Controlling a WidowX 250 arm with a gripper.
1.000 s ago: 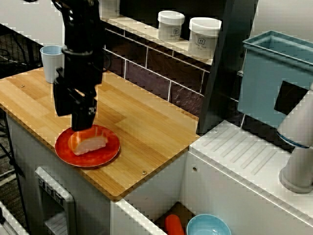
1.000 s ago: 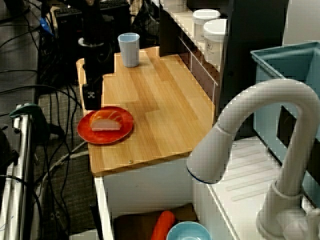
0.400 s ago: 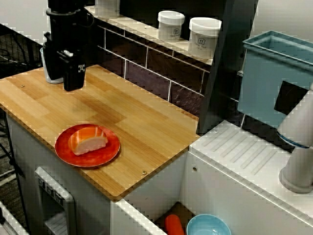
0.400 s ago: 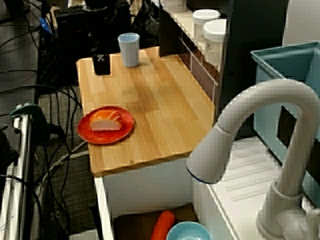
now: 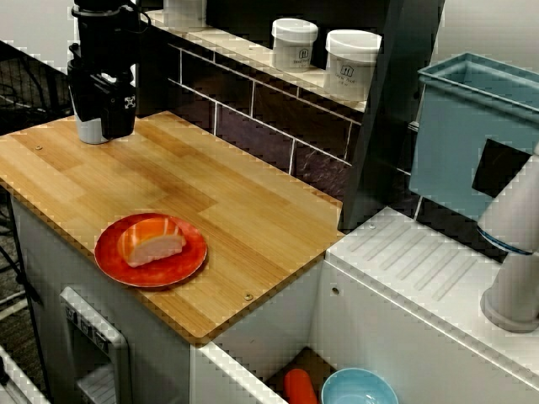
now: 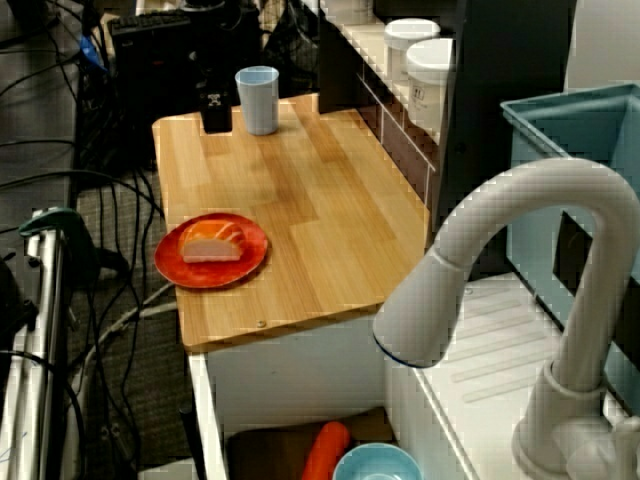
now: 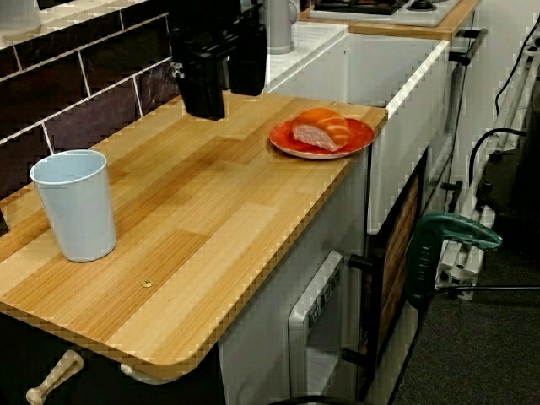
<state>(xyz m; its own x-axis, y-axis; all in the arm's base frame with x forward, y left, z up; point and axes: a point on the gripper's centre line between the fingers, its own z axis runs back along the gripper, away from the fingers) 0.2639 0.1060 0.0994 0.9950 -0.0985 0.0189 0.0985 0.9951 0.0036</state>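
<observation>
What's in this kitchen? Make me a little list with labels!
Gripper: black gripper, above the wooden counter, nothing in it; open or shut unclear
Nearest: light blue cup, upright, apart from the gripper
Plate: red plate with salmon sushi on it
Shelf: white jars
Sink: blue bowl

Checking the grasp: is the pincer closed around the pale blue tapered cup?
No: in the view from the end, the pincer hangs over the light wooden counter, clearly apart from the pale blue tapered cup.
</observation>
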